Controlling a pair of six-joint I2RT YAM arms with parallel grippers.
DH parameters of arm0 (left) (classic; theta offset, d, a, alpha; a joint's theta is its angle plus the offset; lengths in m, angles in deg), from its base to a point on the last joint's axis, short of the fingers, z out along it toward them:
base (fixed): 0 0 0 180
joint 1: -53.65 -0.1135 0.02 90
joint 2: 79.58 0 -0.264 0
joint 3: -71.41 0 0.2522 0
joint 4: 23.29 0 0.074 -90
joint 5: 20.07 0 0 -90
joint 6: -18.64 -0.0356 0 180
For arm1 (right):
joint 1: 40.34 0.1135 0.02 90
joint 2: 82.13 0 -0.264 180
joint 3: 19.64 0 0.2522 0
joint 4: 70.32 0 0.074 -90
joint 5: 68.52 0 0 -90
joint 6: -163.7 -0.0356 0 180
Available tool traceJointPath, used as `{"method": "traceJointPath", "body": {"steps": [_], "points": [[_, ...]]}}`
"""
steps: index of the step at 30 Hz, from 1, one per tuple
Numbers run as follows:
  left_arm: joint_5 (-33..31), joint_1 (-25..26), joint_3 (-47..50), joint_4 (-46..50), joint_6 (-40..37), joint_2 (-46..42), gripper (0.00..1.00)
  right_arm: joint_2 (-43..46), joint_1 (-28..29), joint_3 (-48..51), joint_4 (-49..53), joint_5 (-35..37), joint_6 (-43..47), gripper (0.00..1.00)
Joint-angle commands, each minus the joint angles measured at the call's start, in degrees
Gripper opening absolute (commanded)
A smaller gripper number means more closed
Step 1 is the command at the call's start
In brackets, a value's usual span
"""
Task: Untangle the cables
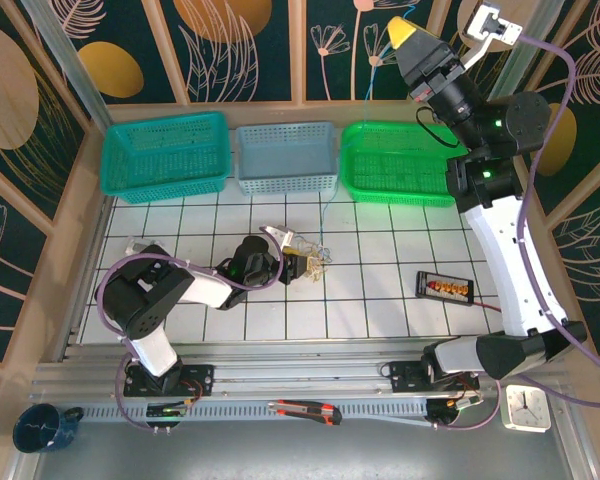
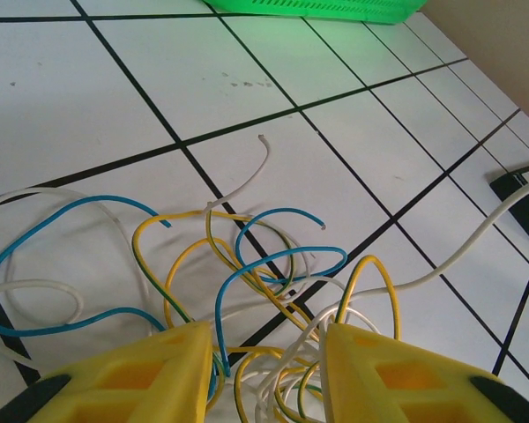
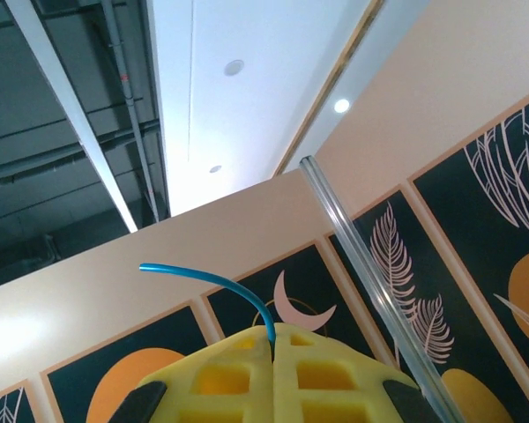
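The cables (image 2: 282,211) lie in a loose tangle on the white tiled surface (image 2: 159,79), at the lower middle of the left wrist view. The left pincer (image 2: 264,352) stands partly open over them, with some loops between its fingers. The right pincer (image 3: 273,333), high at the upper right of the top view, is closed on one blue wire (image 3: 207,275).

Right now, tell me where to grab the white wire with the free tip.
Take the white wire on its loose tail, just short of the tip, from straight above, jaws across it. That stretch lies flat and alone, clear of the tangle.
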Motion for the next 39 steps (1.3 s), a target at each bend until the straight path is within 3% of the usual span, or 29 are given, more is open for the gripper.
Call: {"method": "traceJointPath", "body": {"steps": [1, 6, 16, 23, 28, 35, 39], "points": [[-0.2, 0.1, 1.0, -2.6, 0.6, 0.0, 0.41, -0.5, -0.2, 1.3, -4.0, -1.8, -2.2, 0.0], [-0.6, 0.0, 1.2, -1.4, 0.2, -2.9, 0.48, 0.5, -0.3, 4.9, -5.5, -1.1, -2.3, 0.0], [-0.1, 0.0, 1.6, -2.3, 1.0, -1.7, 0.38, -5.4, -2.1, -15.8, 2.7, -1.9, 4.3, 0.0], [0.1, 0.0, 1.6, -2.6, 1.5, -1.6, 0.37, -6.6, -6.6, -17.2, 2.7, 1.0, 5.5, 0.0], [-0.1, 0.0, 1.2, -1.1, 1.8, -3.9, 0.53, -6.9, -8.9, -11.1, 0.6, 3.7, 6.9, 0.0], [-1.6, 0.0, 0.2, 2.2, 3.9, -9.2, 0.98, -8.1, -11.5, -2.8, -1.3, 8.4, 9.2, 0.0], [-3.1, 0.0, -0.6, 4.5, 5.0, -12.3, 0.99, -10.7, -12.5, -0.8, -1.5, 11.1, 11.0, 0.0]]}}
